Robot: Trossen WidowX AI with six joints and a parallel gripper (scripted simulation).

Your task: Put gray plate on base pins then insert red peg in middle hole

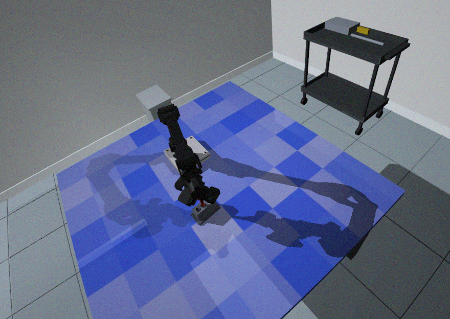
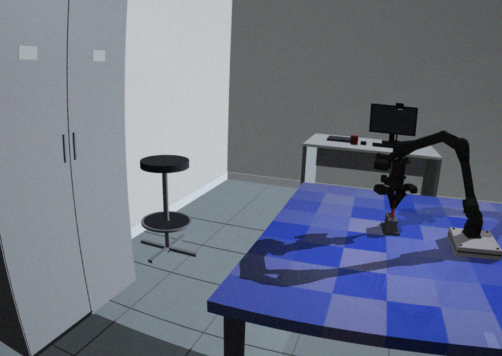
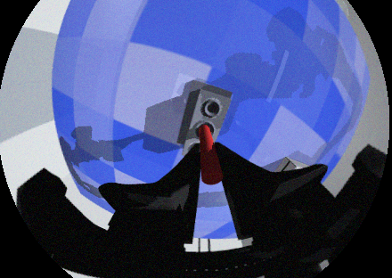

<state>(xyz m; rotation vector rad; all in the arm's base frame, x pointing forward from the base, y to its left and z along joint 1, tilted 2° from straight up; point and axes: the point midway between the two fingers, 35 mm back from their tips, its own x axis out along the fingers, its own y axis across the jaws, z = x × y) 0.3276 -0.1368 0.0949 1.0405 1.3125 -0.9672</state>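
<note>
1. Overhead, see the black arm [image 1: 183, 154] [image 2: 466, 164] reaching from its pale mounting plate [image 1: 200, 148] [image 2: 454, 239] [image 3: 291, 162] toward six o'clock, over the blue checkered tabletop [image 1: 244, 124] [image 2: 292, 255] [image 3: 178, 13]. At its end, find the gripper [image 1: 201, 199] [image 2: 392, 205] [image 3: 208, 147] with jaws narrow, clamped on the red peg [image 1: 202, 203] [image 2: 392, 211] [image 3: 211, 165]. Just below, note the gray plate [image 1: 207, 207] [image 2: 395, 218] [image 3: 218, 120] lying on the base [image 1: 206, 215] [image 2: 389, 232] [image 3: 187, 116]. Toward two o'clock, spot a dark cart [image 1: 339, 47] beyond the tabletop.
2. From outside, look toward four o'clock for the peg, nearly upright, running down from the closed-in fingertips to the plate's top. Find the mounting plate at four o'clock too, farther out. Toward two to three o'clock, notice a monitor [image 2: 393, 119] on a white desk [image 2: 318, 140]; at nine o'clock, a tall cabinet [image 2: 33, 121], with a black stool [image 2: 164, 161] nearer the center.
3. At the wrist, see the peg pinched between both fingers, slanting toward twelve o'clock, far end at the plate's middle hole. Can't tell how deep. Toward one o'clock from that hole, make out a pin inside the plate's end hole.
</note>
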